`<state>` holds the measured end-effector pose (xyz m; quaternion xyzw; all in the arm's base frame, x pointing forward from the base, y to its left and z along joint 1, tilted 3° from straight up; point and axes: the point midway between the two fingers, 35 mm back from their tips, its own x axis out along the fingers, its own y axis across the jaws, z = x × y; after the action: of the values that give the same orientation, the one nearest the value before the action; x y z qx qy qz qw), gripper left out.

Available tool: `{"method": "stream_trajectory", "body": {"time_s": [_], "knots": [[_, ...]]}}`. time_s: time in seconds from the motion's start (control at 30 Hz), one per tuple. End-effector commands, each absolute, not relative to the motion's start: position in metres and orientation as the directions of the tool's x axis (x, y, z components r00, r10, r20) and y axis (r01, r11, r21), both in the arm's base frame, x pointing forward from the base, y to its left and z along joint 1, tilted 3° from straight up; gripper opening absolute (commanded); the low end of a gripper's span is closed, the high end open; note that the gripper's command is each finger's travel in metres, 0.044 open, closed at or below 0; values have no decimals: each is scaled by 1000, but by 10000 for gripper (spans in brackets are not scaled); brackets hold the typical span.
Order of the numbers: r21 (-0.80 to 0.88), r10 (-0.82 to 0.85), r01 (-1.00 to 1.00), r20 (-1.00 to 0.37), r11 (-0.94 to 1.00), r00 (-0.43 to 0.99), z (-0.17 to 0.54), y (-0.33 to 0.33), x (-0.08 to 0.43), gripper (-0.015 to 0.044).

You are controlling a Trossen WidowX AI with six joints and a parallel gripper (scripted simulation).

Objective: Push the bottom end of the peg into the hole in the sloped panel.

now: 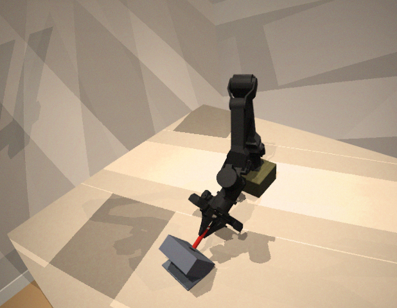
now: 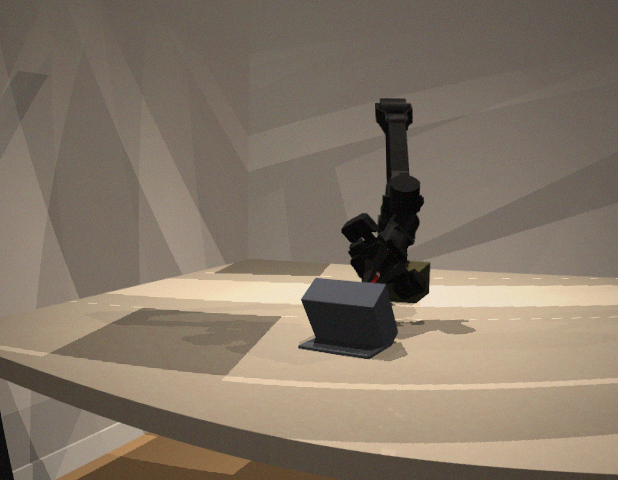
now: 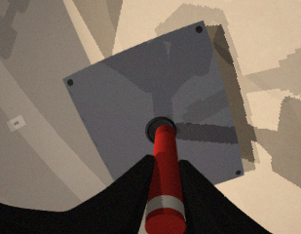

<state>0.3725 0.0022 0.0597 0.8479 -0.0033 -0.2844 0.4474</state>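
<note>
One gripper (image 1: 203, 234) (image 3: 165, 164), nearly closed on one red peg (image 1: 199, 239) (image 2: 375, 277) (image 3: 167, 171), tilted, its lower end apparently at the hole (image 3: 150, 136) in the grey panel (image 1: 180, 253) (image 2: 345, 297) (image 3: 126, 97).

Open air above the grey block (image 1: 184, 253) (image 2: 345, 320) (image 3: 121, 97) on the side away from the claw (image 1: 205, 230) (image 3: 165, 164). Sloped face blocks straight-ahead passage, save at the hole (image 3: 149, 134). Olive box (image 1: 263, 177) (image 2: 420, 281) obstructs low passage beneath the arm (image 1: 238, 129) (image 2: 397, 149).
</note>
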Motion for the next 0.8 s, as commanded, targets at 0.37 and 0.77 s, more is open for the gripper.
{"method": "stream_trajectory", "body": {"time_s": [0.37,0.77], "knots": [[762,-262,239,-472,-602,842,63,1,378,0],[762,-262,239,-471,-602,842,62,1,380,0]]}}
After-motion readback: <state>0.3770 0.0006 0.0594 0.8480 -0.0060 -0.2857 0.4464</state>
